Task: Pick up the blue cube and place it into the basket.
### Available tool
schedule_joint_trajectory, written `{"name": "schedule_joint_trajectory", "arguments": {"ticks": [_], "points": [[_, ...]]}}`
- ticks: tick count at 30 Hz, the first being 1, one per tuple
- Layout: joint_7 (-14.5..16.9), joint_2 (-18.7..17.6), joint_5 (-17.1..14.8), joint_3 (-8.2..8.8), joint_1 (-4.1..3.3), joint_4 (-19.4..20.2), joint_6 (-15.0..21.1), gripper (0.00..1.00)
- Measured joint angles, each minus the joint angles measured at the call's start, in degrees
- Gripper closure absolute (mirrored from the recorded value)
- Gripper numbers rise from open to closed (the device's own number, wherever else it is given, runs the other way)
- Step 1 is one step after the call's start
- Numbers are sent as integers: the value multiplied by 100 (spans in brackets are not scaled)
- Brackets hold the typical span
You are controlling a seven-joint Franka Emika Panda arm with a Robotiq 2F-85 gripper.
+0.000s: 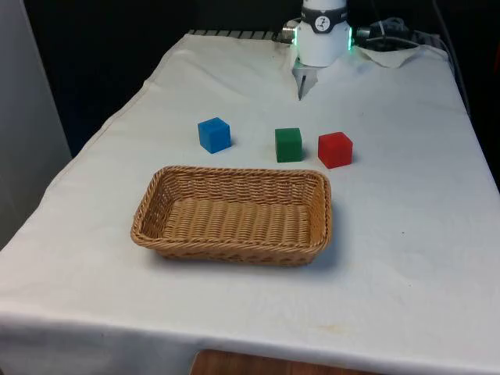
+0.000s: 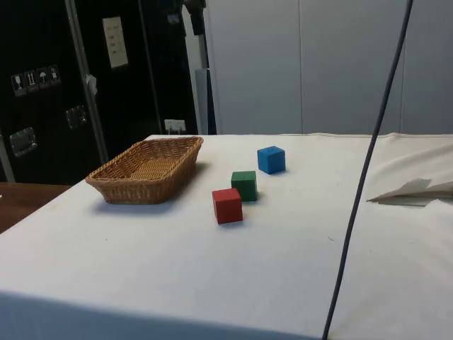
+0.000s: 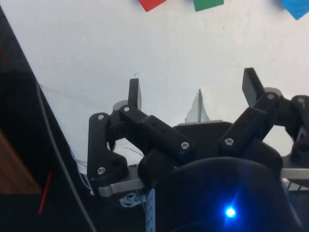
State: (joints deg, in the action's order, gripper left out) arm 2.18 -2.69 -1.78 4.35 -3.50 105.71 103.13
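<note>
**Over the middle, nothing grabbed yet**

High over the middle of the tabletop [image 1: 406, 258], the end effector [image 3: 193, 92] hangs with its two fingers [image 3: 134, 93] wide apart and nothing between them. The blue cube [image 1: 214, 134] sits on the cloth, well apart from it, just behind the basket [image 1: 234, 250]. The basket has nothing in it, so I think the whole job is still to do: reach, grab, lift, drop. A green cube [image 1: 288, 144] and a red cube [image 1: 335, 149] sit beside the blue one, but not touching. Nothing blocks the way.
</note>
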Motion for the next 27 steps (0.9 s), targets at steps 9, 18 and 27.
{"name": "schedule_joint_trajectory", "arguments": {"ticks": [9, 18, 27], "points": [[-34, 69, 0, 57, 40, 86, 0, 0], [-241, 103, 103, 80, 46, 160, 74, 0], [-539, 109, 355, 80, 46, 264, 281, 0]]}}
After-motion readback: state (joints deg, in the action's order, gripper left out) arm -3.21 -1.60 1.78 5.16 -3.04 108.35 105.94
